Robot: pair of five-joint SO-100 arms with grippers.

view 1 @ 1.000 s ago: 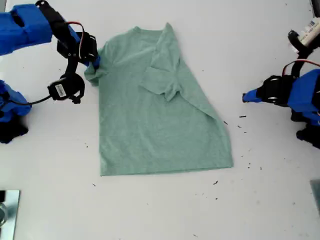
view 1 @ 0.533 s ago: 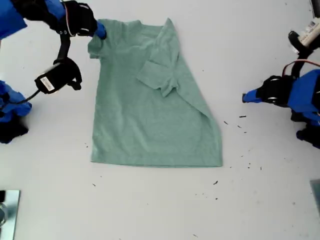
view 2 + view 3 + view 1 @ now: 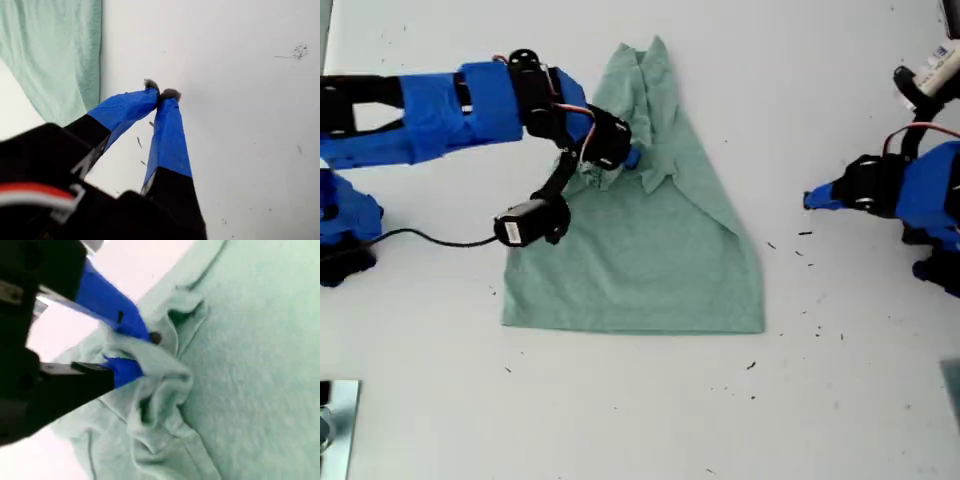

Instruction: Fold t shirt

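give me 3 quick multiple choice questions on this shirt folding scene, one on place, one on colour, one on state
1. Where does my second gripper sit?
A. over the t shirt
B. off the cloth at the exterior view's right
C. out of view

2. What colour is the t shirt?
A. white
B. pale green
C. red

3. How is my first gripper?
A. shut on the shirt
B. wide open
C. shut on nothing

Answers:
1 A, the exterior view shows it above the shirt's upper part.
2 B, green in all views.
3 C, its fingers meet over bare table.
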